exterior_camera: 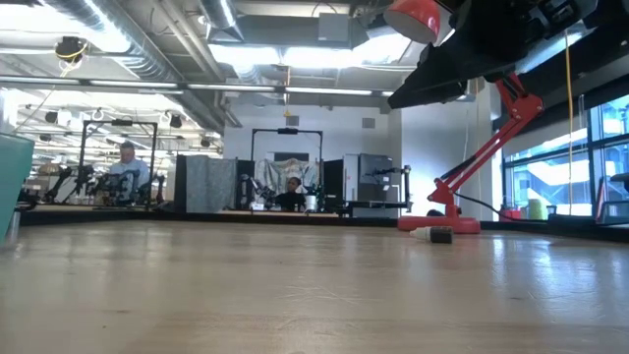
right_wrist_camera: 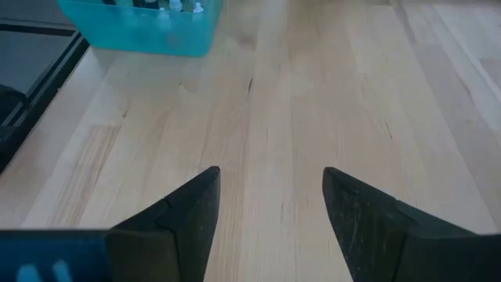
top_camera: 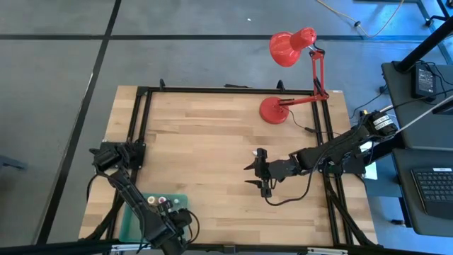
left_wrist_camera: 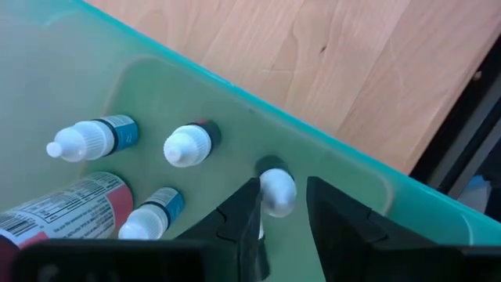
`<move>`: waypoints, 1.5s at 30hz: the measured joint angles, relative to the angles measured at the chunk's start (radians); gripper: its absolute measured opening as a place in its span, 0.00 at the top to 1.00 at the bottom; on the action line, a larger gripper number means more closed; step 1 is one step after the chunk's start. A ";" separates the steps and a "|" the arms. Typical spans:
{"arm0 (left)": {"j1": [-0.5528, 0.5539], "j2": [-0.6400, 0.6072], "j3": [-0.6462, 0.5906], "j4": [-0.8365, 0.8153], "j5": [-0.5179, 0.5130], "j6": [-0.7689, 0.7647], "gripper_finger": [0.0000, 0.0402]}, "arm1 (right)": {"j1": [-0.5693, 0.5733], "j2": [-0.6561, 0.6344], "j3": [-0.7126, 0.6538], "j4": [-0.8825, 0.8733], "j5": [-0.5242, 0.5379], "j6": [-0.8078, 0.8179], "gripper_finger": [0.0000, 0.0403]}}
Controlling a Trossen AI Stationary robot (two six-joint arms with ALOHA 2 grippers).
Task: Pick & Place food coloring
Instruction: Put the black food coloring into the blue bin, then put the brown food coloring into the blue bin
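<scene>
The left gripper [left_wrist_camera: 282, 215] sits inside the green tray [left_wrist_camera: 344, 168] at the tabletop's [top_camera: 212, 142] front-left corner, its jaws parted around a white-tipped food coloring bottle [left_wrist_camera: 274, 188]. Whether they grip it, I cannot tell. The right gripper [right_wrist_camera: 270, 200] hangs open over the tabletop's middle.

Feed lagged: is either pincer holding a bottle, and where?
Right pincer holds nothing. Left pincer brackets a bottle at its white tip; a firm grip cannot be told.

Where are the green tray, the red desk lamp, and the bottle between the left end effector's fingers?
green tray [left_wrist_camera: 329, 145]: left wrist view, on its rim.
red desk lamp [top_camera: 274, 110]: high view, on its round base.
white-tipped bottle [left_wrist_camera: 276, 190]: left wrist view, on its white tip.
</scene>
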 joint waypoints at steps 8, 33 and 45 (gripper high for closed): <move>0.000 0.000 0.000 -0.007 0.004 -0.013 0.65 | 0.000 0.000 0.000 0.000 0.000 -0.001 0.44; 0.020 -0.012 0.002 -0.004 0.139 0.052 0.45 | 0.000 0.000 0.000 0.000 -0.001 0.040 0.44; 0.027 -0.236 0.002 -0.064 -0.101 0.164 0.35 | 0.000 0.000 0.000 -0.001 -0.001 0.046 0.44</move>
